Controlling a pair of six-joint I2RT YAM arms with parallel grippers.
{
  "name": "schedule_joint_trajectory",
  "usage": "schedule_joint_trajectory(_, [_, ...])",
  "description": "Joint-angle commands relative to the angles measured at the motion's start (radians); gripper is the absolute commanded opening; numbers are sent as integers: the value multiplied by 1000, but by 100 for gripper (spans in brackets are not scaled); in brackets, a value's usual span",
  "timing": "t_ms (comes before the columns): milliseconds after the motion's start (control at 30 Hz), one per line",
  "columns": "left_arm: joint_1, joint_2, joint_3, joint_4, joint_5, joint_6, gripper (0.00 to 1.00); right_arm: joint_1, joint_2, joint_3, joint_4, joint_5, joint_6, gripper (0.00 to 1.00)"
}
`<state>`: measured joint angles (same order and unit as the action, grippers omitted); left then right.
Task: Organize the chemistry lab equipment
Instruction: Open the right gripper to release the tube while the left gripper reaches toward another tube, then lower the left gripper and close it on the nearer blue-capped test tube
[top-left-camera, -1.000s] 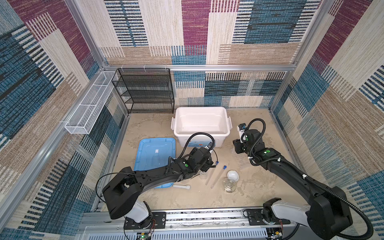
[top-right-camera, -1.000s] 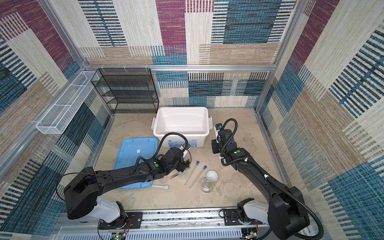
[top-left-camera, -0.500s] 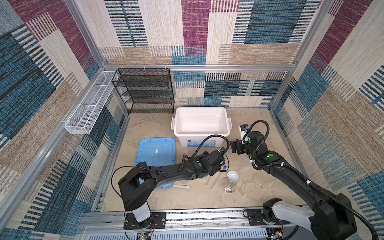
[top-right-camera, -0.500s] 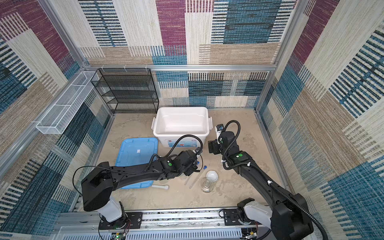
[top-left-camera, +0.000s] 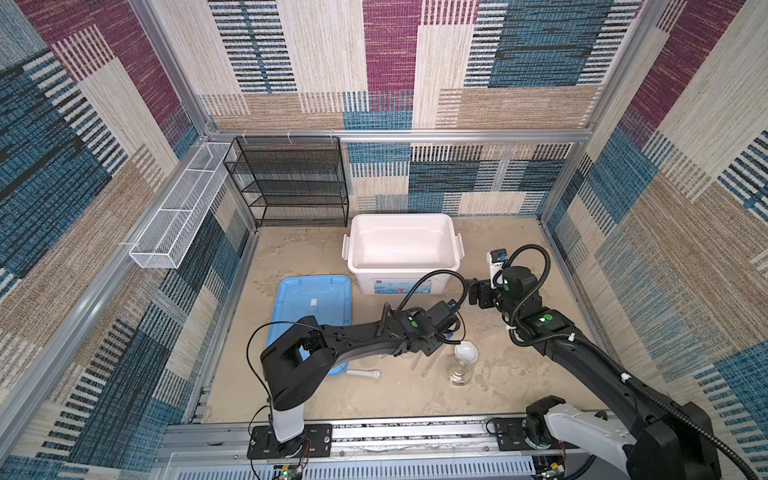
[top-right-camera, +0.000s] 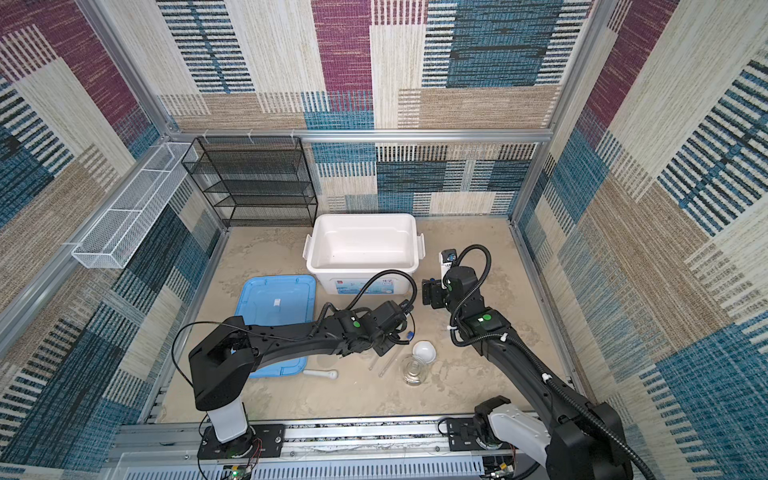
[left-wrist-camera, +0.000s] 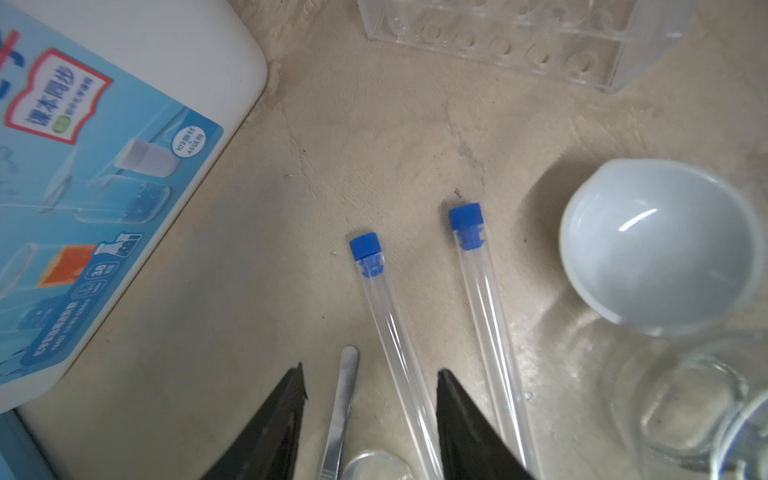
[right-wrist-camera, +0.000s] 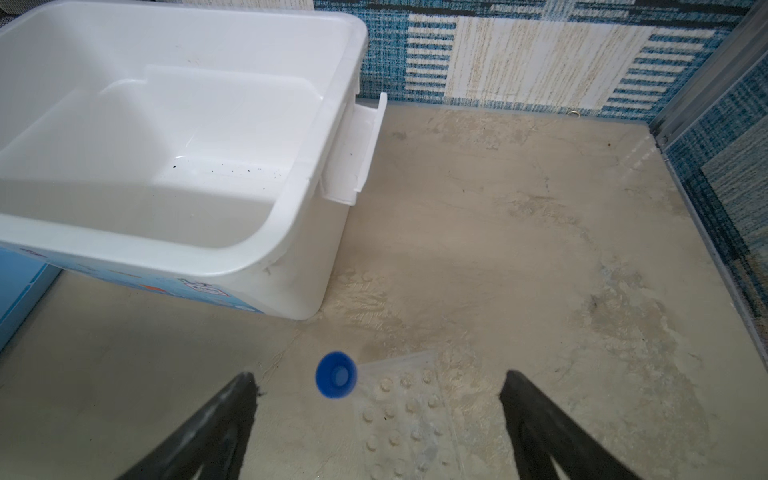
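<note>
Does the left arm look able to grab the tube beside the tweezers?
Probably yes: the left gripper straddles that tube, though the tweezers lie between its jaws too.

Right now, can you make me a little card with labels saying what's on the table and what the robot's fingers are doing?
left fingers: apart, with the tweezers and one lying test tube between them
right fingers: wide apart, holding nothing, over the standing test tube
standing test tube: in the clear rack, blue cap up
second lying test tube: beside the first, outside the left fingers
white bowl: on the table beside the glass flask
pestle: on the table near the blue lid
white bin: lid off
</note>
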<state>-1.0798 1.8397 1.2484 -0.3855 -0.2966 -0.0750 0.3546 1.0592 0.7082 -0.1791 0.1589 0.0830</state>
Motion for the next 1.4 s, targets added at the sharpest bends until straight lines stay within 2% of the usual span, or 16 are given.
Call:
schedule_joint_trajectory(0, [4, 24, 24, -42, 52, -28, 53, -3, -14, -4, 40, 6, 19, 95])
schedule_joint_trajectory(133, [13, 57, 55, -75, 74, -27, 48, -6, -20, -7, 41, 5, 26, 95])
schedule_joint_trajectory(867, [63, 144, 115, -141, 195, -39, 38, -11, -14, -9, 43, 8, 30, 95])
schedule_joint_trajectory(1100, [69, 181, 146, -170, 206, -43, 37, -12, -15, -4, 39, 6, 31, 95])
schedule_joint_trajectory(1367, [70, 155, 141, -171, 178, -37, 37, -17, -5, -3, 46, -9, 34, 95])
